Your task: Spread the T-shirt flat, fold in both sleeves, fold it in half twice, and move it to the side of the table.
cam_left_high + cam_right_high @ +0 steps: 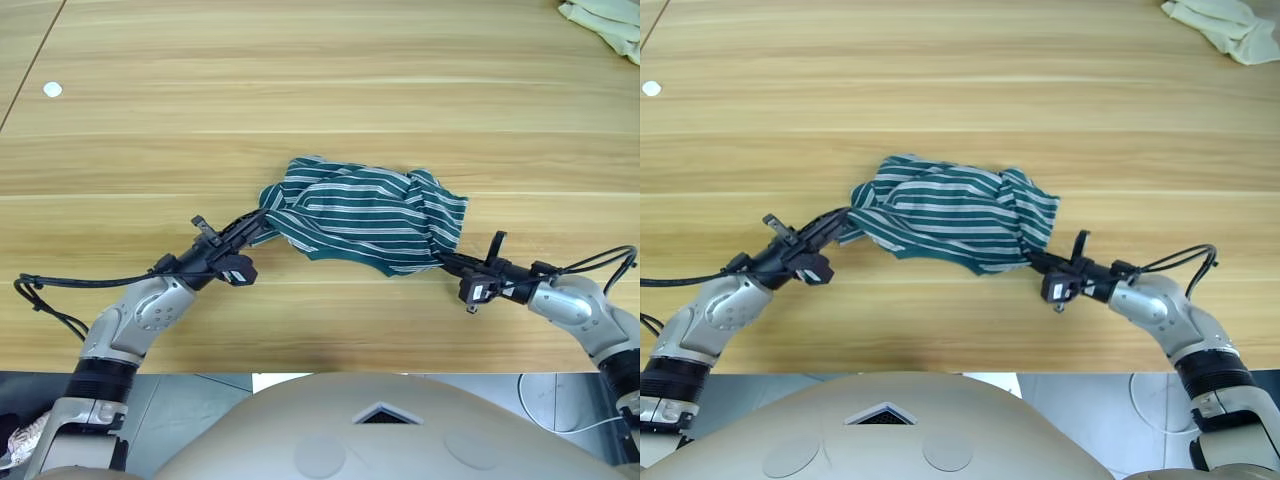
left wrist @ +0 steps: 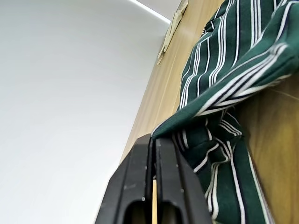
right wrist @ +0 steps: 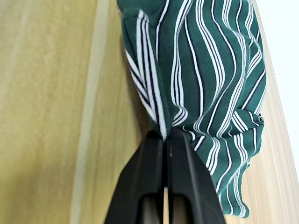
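1. Left eye view: T-shirt [image 1: 365,215] sits bunched on the table [image 1: 300,60], toward its near edge.
2. Left gripper [image 1: 262,217] and right gripper [image 1: 442,258] each pinch one end of it.
3. Spreading seems in hand; next calls for drawing the ends apart, flat.

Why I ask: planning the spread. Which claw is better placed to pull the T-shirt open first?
Right, narrowly. Both claws are shut on opposite ends of the T-shirt, but the cloth by the right claw lies smoother, while by the left claw it is bunched and twisted. Probably both must pull.
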